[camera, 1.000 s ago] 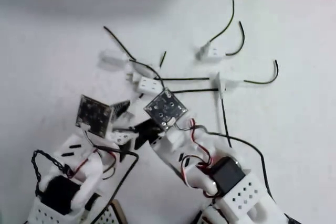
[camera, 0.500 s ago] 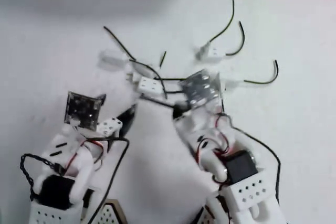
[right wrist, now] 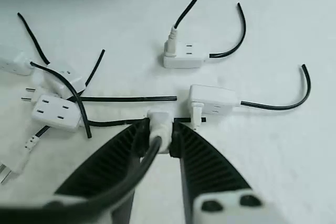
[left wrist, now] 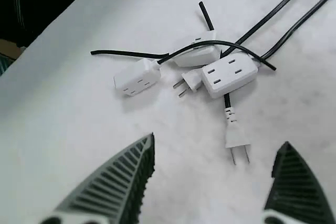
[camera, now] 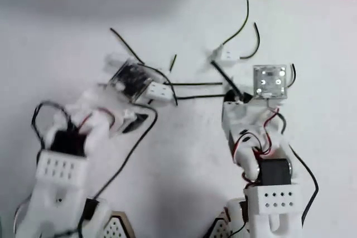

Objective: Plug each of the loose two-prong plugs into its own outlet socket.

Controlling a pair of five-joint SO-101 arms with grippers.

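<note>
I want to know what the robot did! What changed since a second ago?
The right arm swung from the middle of the table out to the right. Its gripper is shut on a white plug beside a socket. The left arm moved forward, and its open gripper is over the pile of plugs and sockets. The far socket with the curved cord stayed put.

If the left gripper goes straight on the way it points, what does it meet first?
Probably the loose plug, prongs toward the left gripper; the white socket block lies behind it. Depth unclear.
</note>
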